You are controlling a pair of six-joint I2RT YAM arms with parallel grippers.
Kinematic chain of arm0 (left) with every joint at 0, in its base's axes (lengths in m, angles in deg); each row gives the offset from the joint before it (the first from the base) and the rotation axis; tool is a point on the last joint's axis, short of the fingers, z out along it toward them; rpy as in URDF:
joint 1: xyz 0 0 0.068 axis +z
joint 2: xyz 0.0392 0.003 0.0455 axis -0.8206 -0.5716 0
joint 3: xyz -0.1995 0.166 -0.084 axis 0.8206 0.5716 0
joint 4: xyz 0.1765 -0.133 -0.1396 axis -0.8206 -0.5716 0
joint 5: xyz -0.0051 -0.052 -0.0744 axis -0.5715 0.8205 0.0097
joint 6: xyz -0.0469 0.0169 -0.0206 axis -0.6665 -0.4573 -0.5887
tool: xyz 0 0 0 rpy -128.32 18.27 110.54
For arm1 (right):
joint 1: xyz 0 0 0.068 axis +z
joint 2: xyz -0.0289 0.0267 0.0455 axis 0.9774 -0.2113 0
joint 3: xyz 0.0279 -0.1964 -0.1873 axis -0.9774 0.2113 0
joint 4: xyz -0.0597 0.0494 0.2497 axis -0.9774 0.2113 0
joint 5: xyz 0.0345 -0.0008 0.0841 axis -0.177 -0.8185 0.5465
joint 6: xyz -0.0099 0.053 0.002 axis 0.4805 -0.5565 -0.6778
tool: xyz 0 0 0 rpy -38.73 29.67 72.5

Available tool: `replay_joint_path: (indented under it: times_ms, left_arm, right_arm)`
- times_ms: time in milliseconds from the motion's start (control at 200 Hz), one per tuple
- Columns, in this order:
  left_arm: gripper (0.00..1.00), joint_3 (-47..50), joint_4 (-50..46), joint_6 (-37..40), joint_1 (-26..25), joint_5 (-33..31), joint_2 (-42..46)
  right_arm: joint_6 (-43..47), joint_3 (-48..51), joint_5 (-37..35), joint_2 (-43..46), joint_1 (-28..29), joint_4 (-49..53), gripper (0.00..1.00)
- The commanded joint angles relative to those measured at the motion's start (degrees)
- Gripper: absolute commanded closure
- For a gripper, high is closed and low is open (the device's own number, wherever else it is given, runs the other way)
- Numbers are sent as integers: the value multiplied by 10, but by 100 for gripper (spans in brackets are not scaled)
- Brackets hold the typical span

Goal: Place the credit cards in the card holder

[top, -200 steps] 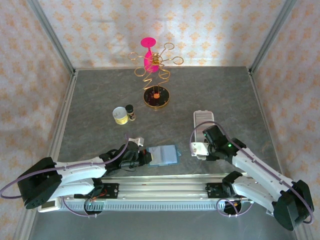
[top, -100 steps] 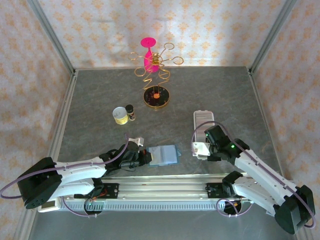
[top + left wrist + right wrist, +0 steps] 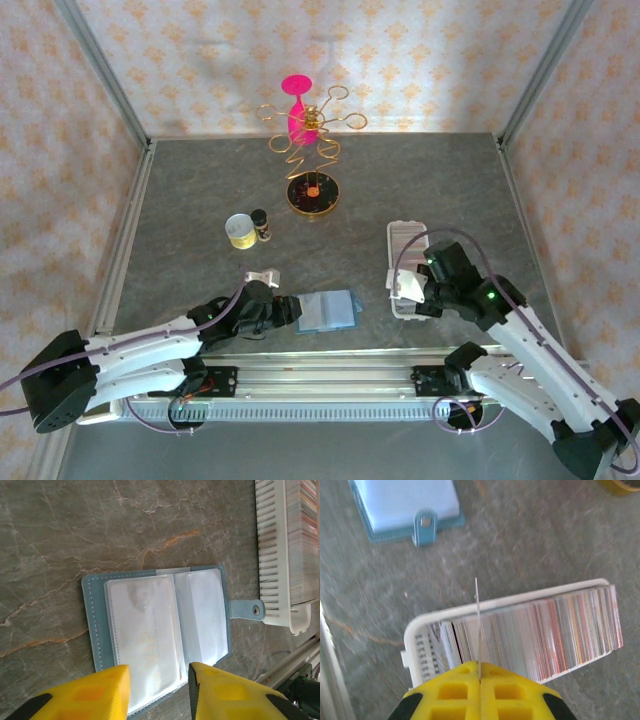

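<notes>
The card holder [image 3: 404, 238], a long white ridged tray, lies right of centre and holds several upright cards [image 3: 560, 630]. My right gripper [image 3: 479, 666] is shut on a thin pale credit card [image 3: 477, 615], seen edge-on and upright above the near end of the card holder's rim [image 3: 415, 632]. In the top view the right gripper [image 3: 412, 291] hovers over that near end. An open teal wallet [image 3: 155, 630] with clear sleeves lies flat. My left gripper [image 3: 159, 690] is open just at the wallet's near edge, with nothing between its fingers; the top view shows the left gripper [image 3: 293, 310] beside the wallet [image 3: 330, 310].
A gold wire stand with a pink glass [image 3: 305, 125] stands at the back. A small yellow cup [image 3: 239, 231] and a dark bottle [image 3: 261, 224] sit left of centre. A metal rail [image 3: 320, 372] runs along the near table edge.
My right gripper has lifted the card up over the holder's near end. The left arm has barely moved, staying beside the wallet.
</notes>
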Motion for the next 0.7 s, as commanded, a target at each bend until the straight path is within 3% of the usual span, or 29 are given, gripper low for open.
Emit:
replay_joint_path:
  times_ms: [0,145,275,365,551,696]
  left_arm:
    - [62,-19,-42,4,-6,-31,5]
    - [59,-32,-54,-6,-5,-31,-5]
    - [53,-46,-82,-11,-6,-46,-10]
    - [50,-57,-97,-12,-5,-56,-11]
    - [44,-80,-124,-8,-5,-82,-26]
    - [42,-89,-130,-8,-6,-91,-41]
  right_arm:
    - [-159,-45,84,21,-1,-73,100]
    - [-428,-47,134,9,-1,-224,100]
    - [-660,-39,135,-33,0,-306,100]
    - [-745,-40,157,-61,6,-329,100]
    - [-916,26,114,-62,45,-426,100]
    - [-985,58,97,-88,70,-445,100]
